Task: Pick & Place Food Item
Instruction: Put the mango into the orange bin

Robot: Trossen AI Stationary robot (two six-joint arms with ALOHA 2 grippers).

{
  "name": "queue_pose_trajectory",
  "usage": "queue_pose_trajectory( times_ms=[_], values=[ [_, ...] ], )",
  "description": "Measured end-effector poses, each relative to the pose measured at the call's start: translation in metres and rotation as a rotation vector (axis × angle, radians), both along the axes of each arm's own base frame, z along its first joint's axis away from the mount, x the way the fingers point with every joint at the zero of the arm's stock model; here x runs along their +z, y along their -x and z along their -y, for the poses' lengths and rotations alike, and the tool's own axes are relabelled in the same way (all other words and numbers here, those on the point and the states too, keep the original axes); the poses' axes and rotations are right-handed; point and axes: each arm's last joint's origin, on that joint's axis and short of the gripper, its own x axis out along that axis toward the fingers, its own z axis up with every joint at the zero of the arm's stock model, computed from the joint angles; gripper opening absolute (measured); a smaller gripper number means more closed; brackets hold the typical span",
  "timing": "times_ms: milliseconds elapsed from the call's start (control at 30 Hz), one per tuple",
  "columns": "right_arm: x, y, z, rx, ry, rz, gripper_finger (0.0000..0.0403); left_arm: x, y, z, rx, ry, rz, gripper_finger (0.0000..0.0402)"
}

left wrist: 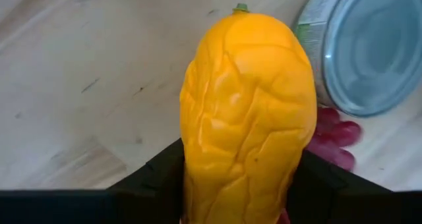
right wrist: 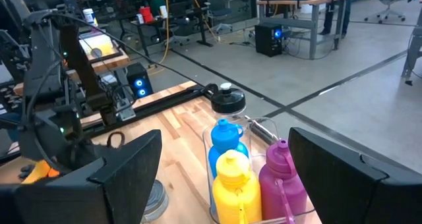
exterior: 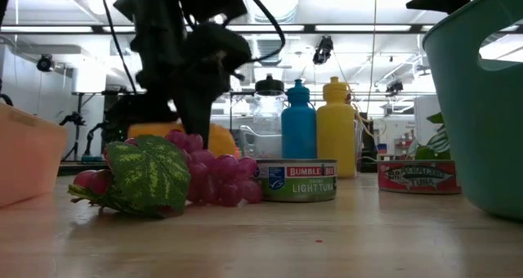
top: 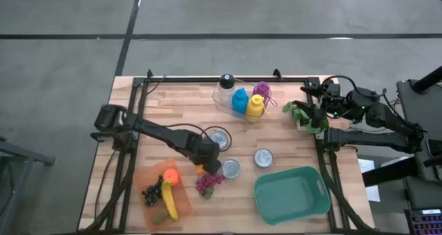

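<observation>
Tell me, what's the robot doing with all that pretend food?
The left gripper has its jaws on either side of a wrinkly orange-yellow toy fruit, low over the wooden table, beside a bunch of purple plastic grapes and a round tin can. The right gripper waits by the table's right edge with its jaws open. The teal plastic bin looks empty, and the orange tray holds a banana and dark grapes.

Orange pepper (left wrist: 247, 125) cut off at frame bottom; teal basket (exterior: 478, 98) cropped.
</observation>
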Motion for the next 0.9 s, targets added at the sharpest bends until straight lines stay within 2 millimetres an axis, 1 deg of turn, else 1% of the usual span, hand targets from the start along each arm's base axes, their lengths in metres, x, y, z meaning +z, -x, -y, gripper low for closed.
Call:
queue_pose_trajectory(
  times_ms=[167,267,433,600,733,900],
  values=[
    [0.000,0.000,0.000,0.000,0.000,0.000,0.0329,0.025,0.013,-0.002,0.050,0.017,0.000,0.0196],
    [0.000,0.000,0.000,0.000,0.000,0.000,0.0329,0.043,0.026,-0.004,0.091,0.030,-0.010,0.0196],
    [0.000,0.000,0.000,0.000,0.000,0.000,0.0329,0.078,0.054,-0.003,0.136,0.046,0.003,0.0196],
    [0.000,0.000,0.000,-0.001,0.000,0.000,0.0329,0.107,0.086,0.004,0.173,-0.002,0.023,0.0196],
    [0.000,0.000,0.000,0.000,0.000,-0.001,0.0329,0.120,0.110,0.016,0.200,-0.027,0.020,0.0196],
    [0.000,0.000,0.000,-0.001,0.000,0.000,0.0329,0.121,0.130,0.035,0.242,-0.034,-0.051,0.0196]
  ],
)
